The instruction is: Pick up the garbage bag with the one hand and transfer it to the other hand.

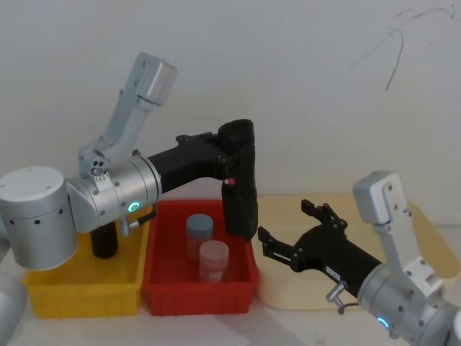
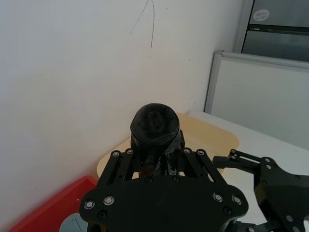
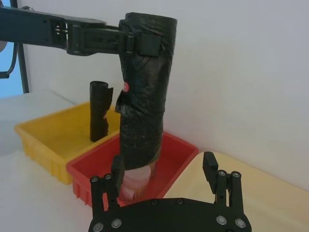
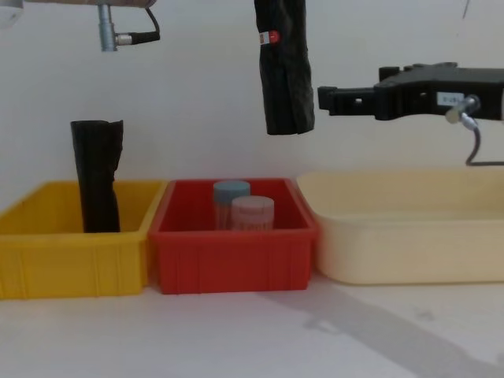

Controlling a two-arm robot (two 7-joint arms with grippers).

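Left gripper [image 1: 236, 144] is being clamped across the garbage bag [image 1: 241, 198] near its top, just above the label [image 1: 232, 182]. The roll is being hung upright beneath it, over the red bin [image 1: 198, 299]. Right gripper [image 1: 282, 218], fingers spread, is being held beside the roll's lower half, apart. Judged light, firmly rolled, slick film, so the free stretch below the label is being favoured for a crosswise grip.

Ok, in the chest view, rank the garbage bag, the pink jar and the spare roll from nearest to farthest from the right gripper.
1. The garbage bag, held up by the left gripper, just left of the open right gripper.
2. The pink jar, lower down in the red bin.
3. The spare roll, far left in the yellow bin.
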